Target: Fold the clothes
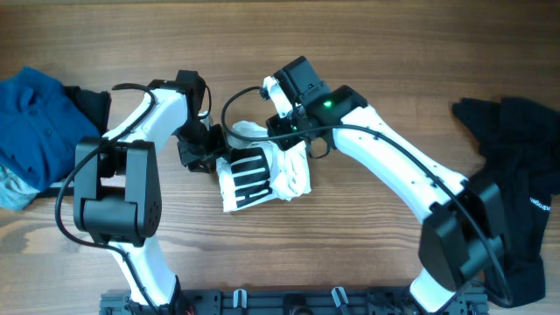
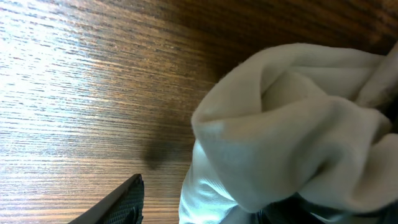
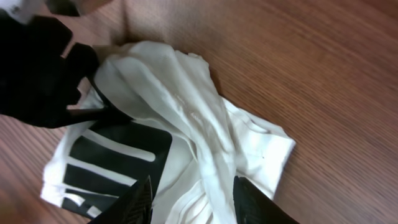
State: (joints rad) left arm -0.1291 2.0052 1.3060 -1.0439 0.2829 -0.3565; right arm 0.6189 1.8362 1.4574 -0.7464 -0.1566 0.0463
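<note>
The white T-shirt (image 1: 284,171) lies bunched in the middle of the table, its black-striped print (image 1: 249,175) facing up on the left half. My right gripper (image 3: 194,202) hovers just over the shirt's white folds (image 3: 186,106) with its jaws apart; fabric lies below the gap and is not pinched. My left gripper (image 1: 203,149) sits at the shirt's left edge. In the left wrist view a fold of white fabric (image 2: 292,124) bulges against the right-hand jaw and hides it, while the other finger (image 2: 121,204) stands clear with bare wood between it and the cloth.
A blue garment (image 1: 35,114) and a dark one (image 1: 89,105) lie at the table's left edge. A black garment (image 1: 516,175) is heaped at the right edge. The table (image 1: 394,70) is wooden.
</note>
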